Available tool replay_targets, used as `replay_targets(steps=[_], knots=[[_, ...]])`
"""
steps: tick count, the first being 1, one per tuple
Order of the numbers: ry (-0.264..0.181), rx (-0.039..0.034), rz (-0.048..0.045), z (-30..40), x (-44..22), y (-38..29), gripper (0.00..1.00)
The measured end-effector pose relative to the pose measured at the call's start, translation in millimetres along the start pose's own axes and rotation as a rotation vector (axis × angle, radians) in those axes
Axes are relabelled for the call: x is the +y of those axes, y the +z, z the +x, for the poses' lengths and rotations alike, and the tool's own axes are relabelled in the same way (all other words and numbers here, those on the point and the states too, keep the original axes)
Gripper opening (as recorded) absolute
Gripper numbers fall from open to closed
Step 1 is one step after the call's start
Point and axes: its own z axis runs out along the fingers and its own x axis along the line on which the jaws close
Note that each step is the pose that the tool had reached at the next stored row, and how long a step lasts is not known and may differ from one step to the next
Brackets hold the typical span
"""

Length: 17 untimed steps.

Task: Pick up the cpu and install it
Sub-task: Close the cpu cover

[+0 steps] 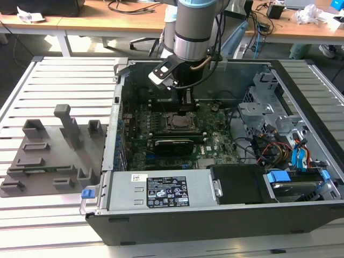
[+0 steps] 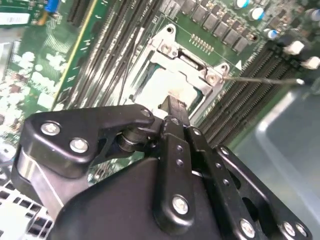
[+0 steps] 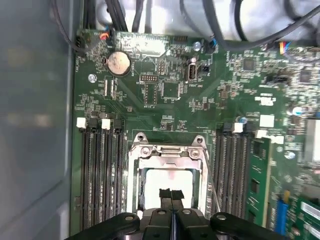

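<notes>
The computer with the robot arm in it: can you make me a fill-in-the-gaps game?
The gripper is over the cpu, inside the open computer ___.
Long memory slots run on ___ sides of the socket frame.
The grey blocks lie on the exterior view's ___.
Missing words: case, both, left.

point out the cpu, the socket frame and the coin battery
cpu (image 3: 167, 178), first wrist view, pale top plate
socket frame (image 3: 167, 150), first wrist view, metal crossbar between its screws
coin battery (image 3: 119, 62), first wrist view, middle of its face
</notes>
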Motion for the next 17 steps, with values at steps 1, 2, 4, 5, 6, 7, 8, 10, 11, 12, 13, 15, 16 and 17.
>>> replay_targets(steps=[1,2,4,5,6,7,8,10,11,12,13,15,16,17], knots=[[0.0,0.0002,0.0002,-0.3,-0.1,-4.4,0.11],[0.0,0.0002,0.0004,-0.6,-0.2,-8.9,0.11],[0.0,0.0002,0.0008,-1.3,-0.5,-20.6,0.11],[0.0,0.0001,0.0008,-1.7,-0.7,-26.3,0.11],[0.0,0.0,0.0009,-2.0,-0.8,-31.1,0.11],[0.0,0.0002,0.0008,-2.6,-1.1,-40.0,0.11],[0.0,0.0001,0.0009,-3.0,-1.3,-46.3,0.11],[0.0,0.0012,0.0007,-3.0,-1.3,-47.3,0.11],[0.0,0.0015,0.0007,-3.0,-1.3,-47.3,0.11],[0.0,0.0014,0.0008,-3.1,-1.3,-47.4,0.11],[0.0,0.0014,0.0008,-3.1,-1.3,-47.4,0.11],[0.0,0.0016,0.0008,-3.0,-1.3,-47.4,0.11],[0.0,0.0017,0.0008,-3.0,-1.3,-47.4,0.11],[0.0,0.0017,0.0008,-3.0,-1.3,-47.4,0.11]])
